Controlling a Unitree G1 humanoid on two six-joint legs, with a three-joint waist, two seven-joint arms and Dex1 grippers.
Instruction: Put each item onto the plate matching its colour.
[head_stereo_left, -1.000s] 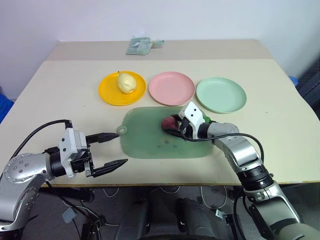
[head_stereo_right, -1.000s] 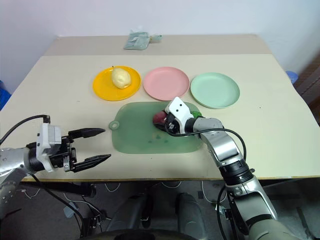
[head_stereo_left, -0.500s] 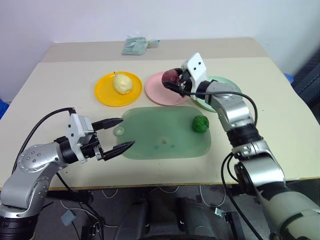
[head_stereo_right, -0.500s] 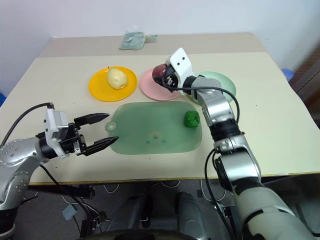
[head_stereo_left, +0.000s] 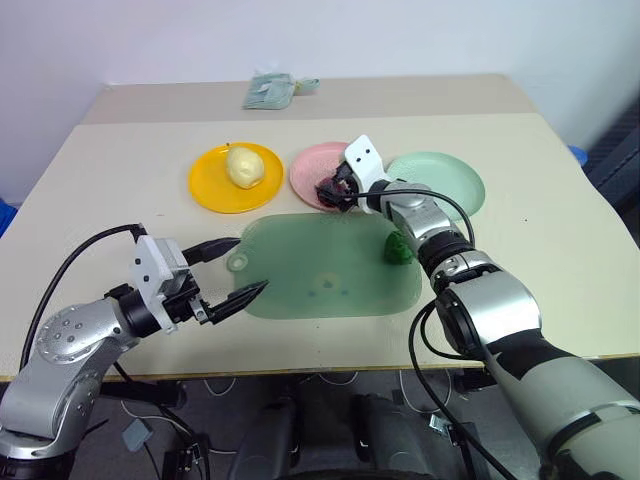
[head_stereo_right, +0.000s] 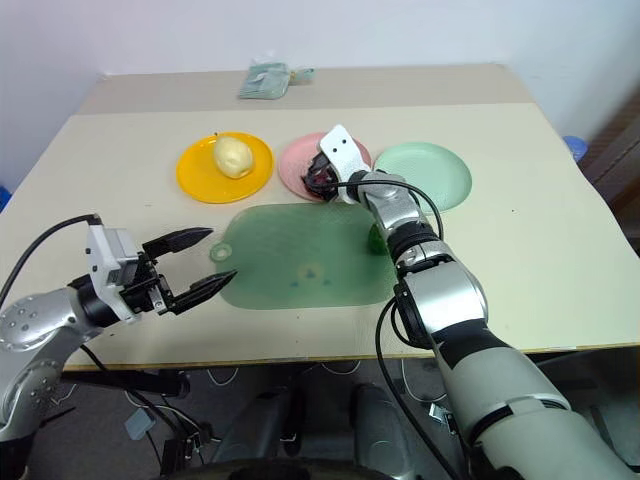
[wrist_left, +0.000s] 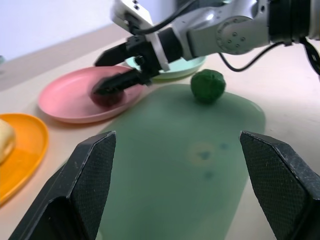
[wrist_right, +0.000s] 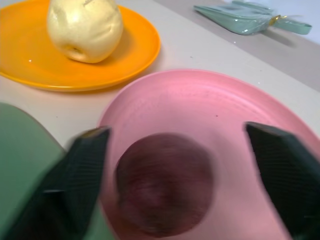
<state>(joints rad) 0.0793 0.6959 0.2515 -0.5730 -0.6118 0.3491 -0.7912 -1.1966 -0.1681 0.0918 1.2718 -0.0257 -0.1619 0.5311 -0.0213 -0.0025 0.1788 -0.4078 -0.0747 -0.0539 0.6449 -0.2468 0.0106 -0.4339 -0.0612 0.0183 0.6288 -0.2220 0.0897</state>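
Dark red-purple fruit (wrist_right: 164, 182): rounded, matte, sits on the pink plate (head_stereo_left: 312, 165), on the plate's side nearest the green mat (head_stereo_left: 330, 268). Right hand (head_stereo_left: 334, 188) is at the fruit with fingers spread wide to either side of it, not pinching it; the right wrist view shows clear gaps between both fingers and the fruit.

Pale yellow pear-like fruit (head_stereo_left: 242, 166): stem up, lies on the yellow-orange plate (head_stereo_left: 212, 187), which is just beside the pink plate on the side away from the mint one. Mint green plate (head_stereo_left: 450, 180) is just beside the pink plate on its other side. Bumpy bright green ball (head_stereo_left: 401, 247) rests on the green mat at the mat's edge closest to the mint plate, partly behind the right arm.

Left hand (head_stereo_left: 228, 272) hovers off the mat's near corner by the mat's little tab, fingers spread, holding nothing.

A folded pale green packet (head_stereo_left: 270, 91) lies on the bench (head_stereo_left: 120, 190) well beyond the yellow-orange plate.

Changes: a second ago the right hand was clamped on the red-purple fruit over the mat; half a second ago it carried the fruit above the pink plate; now the fruit is down on the plate and the fingers have let go. Left hand has barely shifted.
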